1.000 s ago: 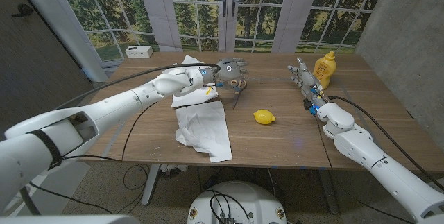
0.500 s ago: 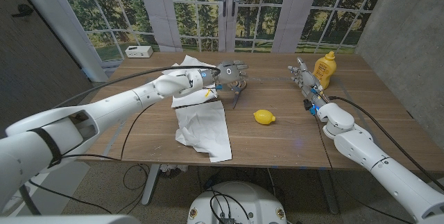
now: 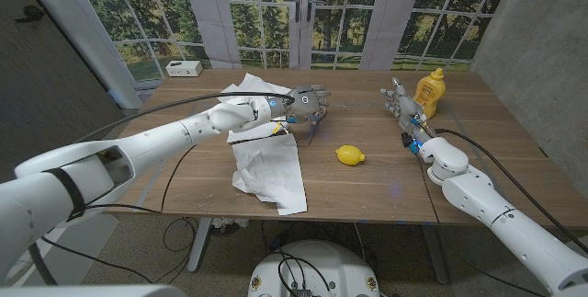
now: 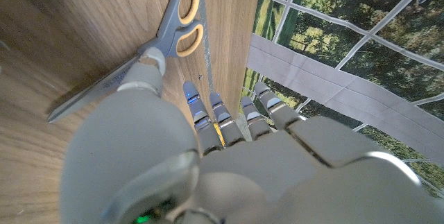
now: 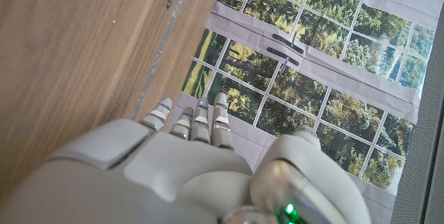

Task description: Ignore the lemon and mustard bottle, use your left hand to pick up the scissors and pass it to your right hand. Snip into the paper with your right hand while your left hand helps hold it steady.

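The left hand (image 3: 306,102) reaches over the far middle of the table (image 3: 386,182), hovering above the scissors (image 3: 315,122); in the left wrist view its fingers (image 4: 208,116) are stretched out and apart, and the thumb tip seems to sit on or just above the scissors (image 4: 139,50) near the pivot (contact cannot be confirmed), with nothing gripped. The scissors lie flat on the wood, closed, grey blades and orange-lined handles; their long axis runs roughly from the far edge toward the near edge, handles under the hand toward the far side, blade tips pointing toward the near edge and slightly left. The paper (image 3: 271,164), a crumpled white sheet, lies just beside the scissors on the left arm's side, running from the far edge toward the near edge, with the left forearm passing over its far part. The lemon sits near the middle of the table, a little nearer than the blade tips and apart from them. The right hand (image 3: 399,102) stands near the far right part of the table with fingers extended and slightly apart, holding nothing, just beside the yellow mustard bottle (image 3: 428,90); whether they touch cannot be told. A small white box (image 3: 185,68) rests at the far left corner.
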Controlling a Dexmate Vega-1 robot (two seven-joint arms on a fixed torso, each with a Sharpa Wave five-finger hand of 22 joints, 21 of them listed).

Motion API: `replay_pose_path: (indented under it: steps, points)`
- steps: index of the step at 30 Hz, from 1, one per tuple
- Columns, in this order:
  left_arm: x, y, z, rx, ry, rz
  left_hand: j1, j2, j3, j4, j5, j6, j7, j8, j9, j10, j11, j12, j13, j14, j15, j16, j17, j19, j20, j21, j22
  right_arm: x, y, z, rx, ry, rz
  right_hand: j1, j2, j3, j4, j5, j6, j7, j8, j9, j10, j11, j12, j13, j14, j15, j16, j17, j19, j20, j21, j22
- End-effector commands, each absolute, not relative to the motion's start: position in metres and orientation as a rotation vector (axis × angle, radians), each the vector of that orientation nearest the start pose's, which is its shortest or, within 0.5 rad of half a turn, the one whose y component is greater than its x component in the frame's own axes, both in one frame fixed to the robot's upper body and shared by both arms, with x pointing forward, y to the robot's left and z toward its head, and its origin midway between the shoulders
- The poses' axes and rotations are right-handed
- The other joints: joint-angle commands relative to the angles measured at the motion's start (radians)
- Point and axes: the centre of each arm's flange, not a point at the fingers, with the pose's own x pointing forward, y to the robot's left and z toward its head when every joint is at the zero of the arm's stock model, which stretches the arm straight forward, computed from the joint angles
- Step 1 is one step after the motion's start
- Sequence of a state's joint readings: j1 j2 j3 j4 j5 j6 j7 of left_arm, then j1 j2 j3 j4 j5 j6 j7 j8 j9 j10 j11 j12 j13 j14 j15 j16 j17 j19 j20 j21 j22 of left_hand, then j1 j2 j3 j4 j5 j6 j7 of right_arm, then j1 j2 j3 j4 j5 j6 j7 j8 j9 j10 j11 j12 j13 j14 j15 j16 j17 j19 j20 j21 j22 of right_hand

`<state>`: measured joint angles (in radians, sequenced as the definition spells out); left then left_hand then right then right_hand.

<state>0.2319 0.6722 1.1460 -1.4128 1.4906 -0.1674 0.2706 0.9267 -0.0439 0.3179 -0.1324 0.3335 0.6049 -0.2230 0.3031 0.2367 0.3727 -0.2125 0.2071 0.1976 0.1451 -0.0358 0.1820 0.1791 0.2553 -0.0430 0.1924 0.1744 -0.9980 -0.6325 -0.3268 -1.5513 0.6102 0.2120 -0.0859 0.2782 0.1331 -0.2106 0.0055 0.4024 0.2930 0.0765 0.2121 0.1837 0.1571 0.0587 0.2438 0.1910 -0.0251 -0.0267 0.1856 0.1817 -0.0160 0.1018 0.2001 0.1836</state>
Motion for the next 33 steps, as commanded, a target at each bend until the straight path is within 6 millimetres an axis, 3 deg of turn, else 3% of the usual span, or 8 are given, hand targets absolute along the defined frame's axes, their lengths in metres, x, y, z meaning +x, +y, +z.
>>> replay_pose_path:
  steps: [1, 10, 33]
  points:
    - [0.635, 0.083, 0.028, -2.983, 1.685, -0.031, 0.002, 0.001, -0.003, -0.008, 0.012, 0.008, 0.000, -0.004, 0.002, 0.009, -0.002, 0.001, 0.005, 0.011, -0.181, 0.003, 0.002, 0.002, -0.157, 0.003, 0.002, 0.608, -0.303, -0.043, -0.038, -0.569, 0.163, 0.009, 0.002, 0.005, 0.002, -0.001, 0.006, 0.002, -0.005, 0.005, 0.002, -0.005, -0.002, 0.002, -0.007, -0.004, -0.003, 0.000, -0.007, 0.000, 0.003, 0.005]
    - [0.638, 0.081, 0.026, -2.984, 1.678, -0.013, 0.086, -0.006, 0.030, -0.015, 0.003, -0.011, 0.001, 0.027, 0.034, 0.014, -0.003, 0.000, 0.007, 0.012, -0.181, 0.003, 0.003, 0.002, -0.156, 0.003, 0.002, 0.609, -0.305, -0.045, -0.030, -0.560, 0.157, 0.009, 0.002, 0.006, 0.003, -0.001, 0.006, 0.002, -0.007, 0.005, 0.002, -0.003, -0.002, 0.002, -0.009, -0.003, -0.003, 0.000, -0.008, 0.001, 0.003, 0.005]
    - [0.652, 0.085, 0.022, -3.006, 1.639, -0.012, 0.103, -0.020, 0.031, -0.013, -0.004, -0.019, 0.001, 0.040, 0.039, -0.001, -0.003, -0.001, 0.007, 0.005, -0.180, 0.003, 0.003, 0.002, -0.157, 0.003, 0.002, 0.615, -0.304, -0.044, -0.027, -0.547, 0.151, 0.009, 0.002, 0.008, 0.003, -0.002, 0.007, 0.003, -0.008, 0.005, 0.002, -0.002, -0.003, 0.002, -0.008, -0.003, -0.002, 0.000, -0.007, -0.010, 0.004, 0.005]
